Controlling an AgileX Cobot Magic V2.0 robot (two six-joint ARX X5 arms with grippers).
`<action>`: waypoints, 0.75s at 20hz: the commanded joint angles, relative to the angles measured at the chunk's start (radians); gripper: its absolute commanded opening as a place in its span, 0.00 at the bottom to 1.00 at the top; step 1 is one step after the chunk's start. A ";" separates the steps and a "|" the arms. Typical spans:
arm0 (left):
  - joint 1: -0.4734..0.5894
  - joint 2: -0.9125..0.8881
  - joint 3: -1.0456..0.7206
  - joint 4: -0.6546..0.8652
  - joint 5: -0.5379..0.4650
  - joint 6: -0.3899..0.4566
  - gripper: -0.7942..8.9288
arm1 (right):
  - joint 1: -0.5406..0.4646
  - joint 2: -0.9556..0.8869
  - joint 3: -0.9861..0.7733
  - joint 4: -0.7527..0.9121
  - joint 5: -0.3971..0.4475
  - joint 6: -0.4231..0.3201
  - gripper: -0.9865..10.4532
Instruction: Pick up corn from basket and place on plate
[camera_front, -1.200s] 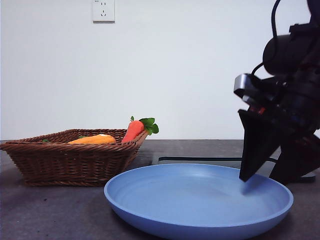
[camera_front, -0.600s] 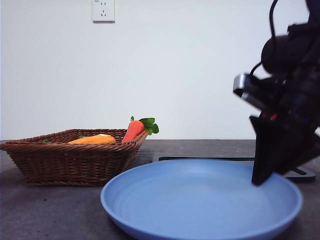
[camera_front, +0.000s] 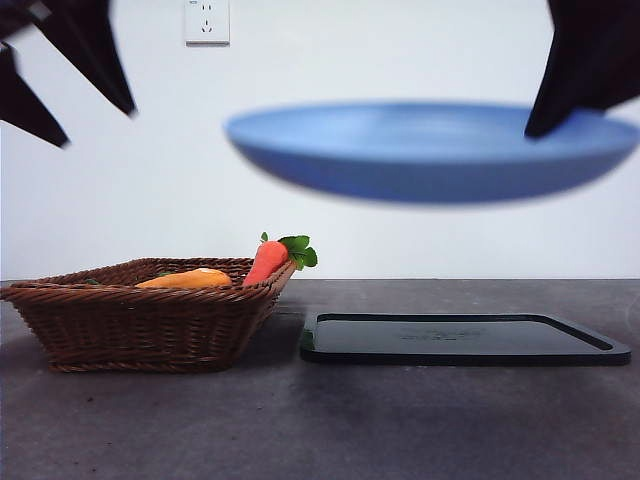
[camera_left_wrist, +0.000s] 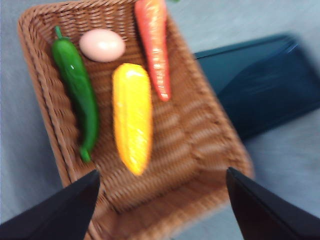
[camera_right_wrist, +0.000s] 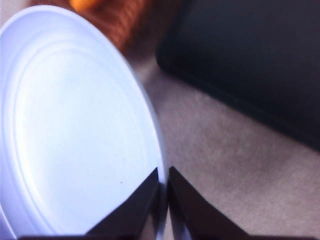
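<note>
front view: the round light-blue plastic plate hangs in the air above the flat black rectangular tray, pinched at its rim by the right gripper; only the right wrist view shows its jaws clamped on that rim. left wrist view alone looks into the dark-brown woven wicker basket: the long orange-yellow ribbed corn lies between a green pepper and a red-orange carrot, a tan egg near. the left gripper hovers above, jaws spread.
</note>
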 joint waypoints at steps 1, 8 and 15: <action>-0.034 0.127 0.076 0.020 -0.071 0.056 0.49 | 0.003 -0.036 0.043 -0.017 -0.006 0.018 0.09; -0.079 0.497 0.264 0.053 -0.130 0.105 0.50 | -0.003 -0.178 0.061 -0.076 0.051 0.042 0.09; -0.081 0.659 0.280 0.124 -0.161 0.129 0.50 | -0.004 -0.199 0.061 -0.083 0.054 0.044 0.09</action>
